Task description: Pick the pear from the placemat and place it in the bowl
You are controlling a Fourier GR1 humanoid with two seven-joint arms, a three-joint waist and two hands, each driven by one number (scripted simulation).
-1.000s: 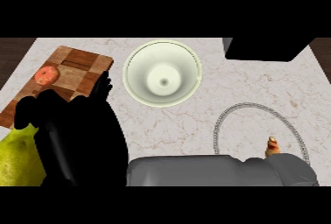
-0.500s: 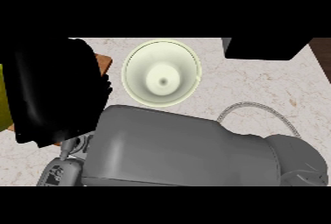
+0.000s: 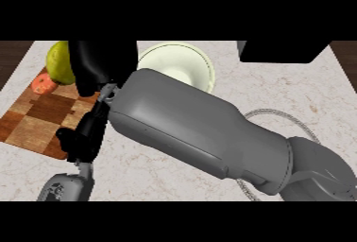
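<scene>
— While we go from left to right, how many things do you count?

— One wooden placemat (image 3: 42, 118) with one small red fruit (image 3: 43, 84) on it, one pear (image 3: 60, 61), one bowl (image 3: 178, 61), and one grey arm (image 3: 202, 127) crossing the counter (image 3: 286, 90).

— Where is the pear?

— At the left side of the black hand (image 3: 101, 61), touching it, lifted above the placemat's far corner, left of the bowl.

— And the hand?

— It is curled around the pear; the forearm lies diagonal from lower right.
</scene>
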